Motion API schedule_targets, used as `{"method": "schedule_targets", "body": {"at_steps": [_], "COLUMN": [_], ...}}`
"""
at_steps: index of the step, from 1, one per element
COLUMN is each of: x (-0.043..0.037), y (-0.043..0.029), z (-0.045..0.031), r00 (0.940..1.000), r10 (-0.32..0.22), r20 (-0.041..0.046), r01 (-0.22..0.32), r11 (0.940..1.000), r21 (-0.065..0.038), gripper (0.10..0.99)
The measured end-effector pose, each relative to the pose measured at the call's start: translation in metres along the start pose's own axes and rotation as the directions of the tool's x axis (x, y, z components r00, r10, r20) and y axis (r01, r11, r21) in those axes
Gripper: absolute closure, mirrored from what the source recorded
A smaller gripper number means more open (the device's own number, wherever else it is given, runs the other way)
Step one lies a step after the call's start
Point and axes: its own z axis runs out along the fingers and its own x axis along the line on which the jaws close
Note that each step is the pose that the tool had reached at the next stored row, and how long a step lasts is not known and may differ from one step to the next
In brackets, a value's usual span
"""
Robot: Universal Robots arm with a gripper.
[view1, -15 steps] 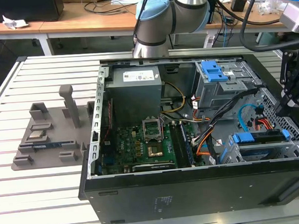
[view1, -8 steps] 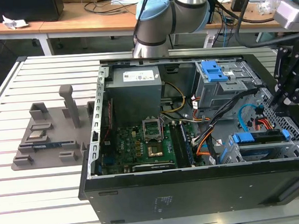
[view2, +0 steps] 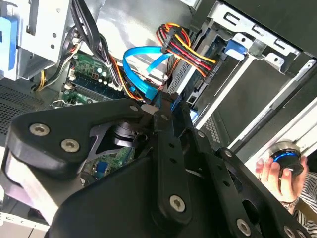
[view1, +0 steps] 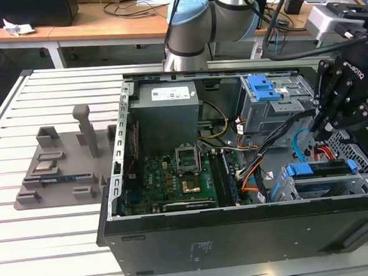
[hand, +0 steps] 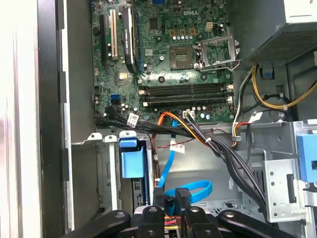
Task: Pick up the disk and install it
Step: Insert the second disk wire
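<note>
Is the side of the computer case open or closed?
Open. In the exterior view the computer case lies with no cover on top; the motherboard and cables inside are plainly visible.

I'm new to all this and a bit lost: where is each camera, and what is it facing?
Exterior view: off the arm, above the table, facing the open computer case; arm and end effector show.
Second wrist view: on the arm, facing past the end effector at the blue cable.
First wrist view: on the arm, facing the motherboard.
Both wrist views share that cable.
</note>
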Motion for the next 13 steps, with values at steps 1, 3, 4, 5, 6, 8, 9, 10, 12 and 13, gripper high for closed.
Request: {"method": "schedule_targets", "body": {"at_steps": [1, 3, 4, 5, 6, 8, 9, 10, 12, 13], "x": [0.0, 0.0, 0.0, 0.0009, 0.0031, 0.0075, 0.008, 0.008, 0.0102, 0.0131], "y": [0.0, 0.0001, 0.0002, 0.0002, 0.0001, -0.0004, -0.0005, -0.0006, -0.0011, -0.0014], "z": [0.0, 0.0, 0.0, 0.0, 0.0001, 0.0014, 0.0031, 0.0042, 0.0059, 0.0068], "r00": [1.0, 1.0, 1.0, 1.0, 1.0, 1.0, 0.9997, 0.9988, 0.9975, 0.9973], "r10": [0.0, 0.0, 0.0, 0.0, 0.0, -0.003, -0.026, -0.049, -0.07, -0.072], "r20": [0.0, 0.0, 0.0, -0.0001, -0.0001, -0.0007, -0.0034, -0.0052, -0.0074, -0.0074], "r01": [0.0, 0.0, 0.0, 0.0, 0.0, 0.003, 0.026, 0.049, 0.07, 0.072], "r11": [1.0, 1.0, 1.0, 1.0, 1.0, 1.0, 0.9997, 0.9988, 0.9975, 0.9974], "r21": [0.0, 0.0, 0.0, 0.0, 0.0, 0.0, -0.001, -0.002, -0.002, -0.002], "gripper": [0.847, 0.922, 0.925, 0.925, 0.925, 0.925, 0.925, 0.925, 0.925, 0.925]}}
